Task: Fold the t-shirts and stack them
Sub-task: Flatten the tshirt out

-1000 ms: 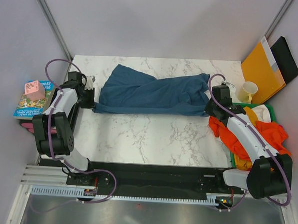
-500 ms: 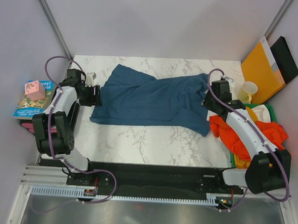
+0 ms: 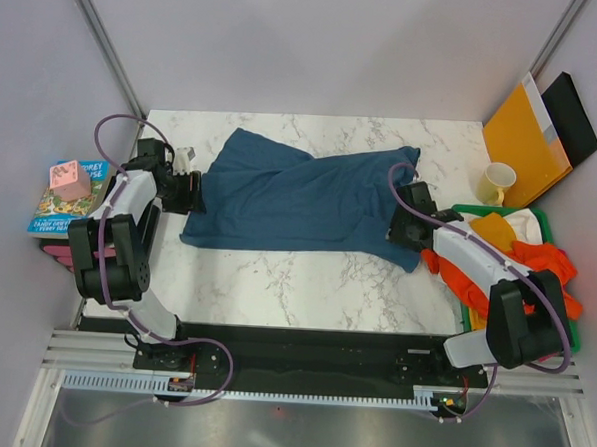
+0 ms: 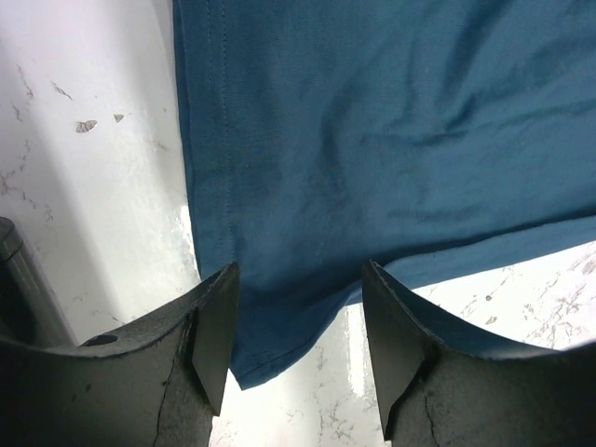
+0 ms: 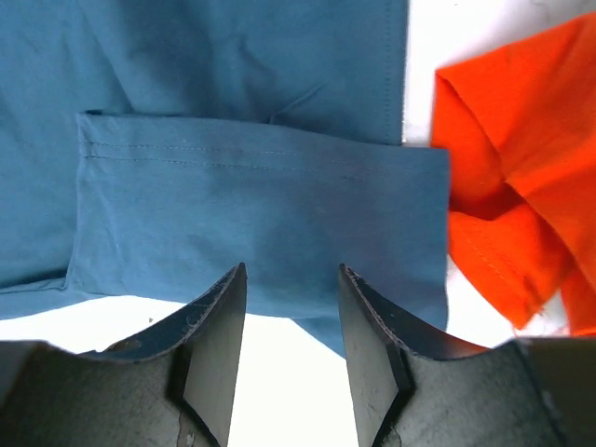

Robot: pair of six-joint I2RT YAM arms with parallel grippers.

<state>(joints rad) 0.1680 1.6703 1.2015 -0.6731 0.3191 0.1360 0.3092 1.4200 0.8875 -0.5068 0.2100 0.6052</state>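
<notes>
A dark teal-blue cotton short-sleeved t-shirt [image 3: 300,194] lies spread across the middle of the white marbled tabletop [image 3: 305,284]. It runs from left of centre to right of centre in the overhead view, with loose folds in its upper part.

The left claw [image 3: 192,191] sits at the shirt's left edge. In its wrist view the left claw [image 4: 298,345] is spread wide, and the stitched hem and bottom corner of the blue cloth [image 4: 372,140] lie flat between and beyond the dark fingers [image 4: 212,340], with nothing pinched.

The right claw [image 3: 400,229] is at the shirt's lower right corner. Its wrist view shows it [image 5: 291,345] less widely open, poised over a folded-over hemmed flap of the blue shirt [image 5: 233,186], gripping nothing.

Just right of that flap lies a crumpled bright orange t-shirt [image 5: 521,186]. It spills [image 3: 447,263] over the side of a green plastic bin [image 3: 467,207] at the right edge, where a yellow cloth [image 3: 493,229] also rests.

Further up on the right stand a cream mug [image 3: 498,181] and an orange paper envelope [image 3: 524,130].
</notes>
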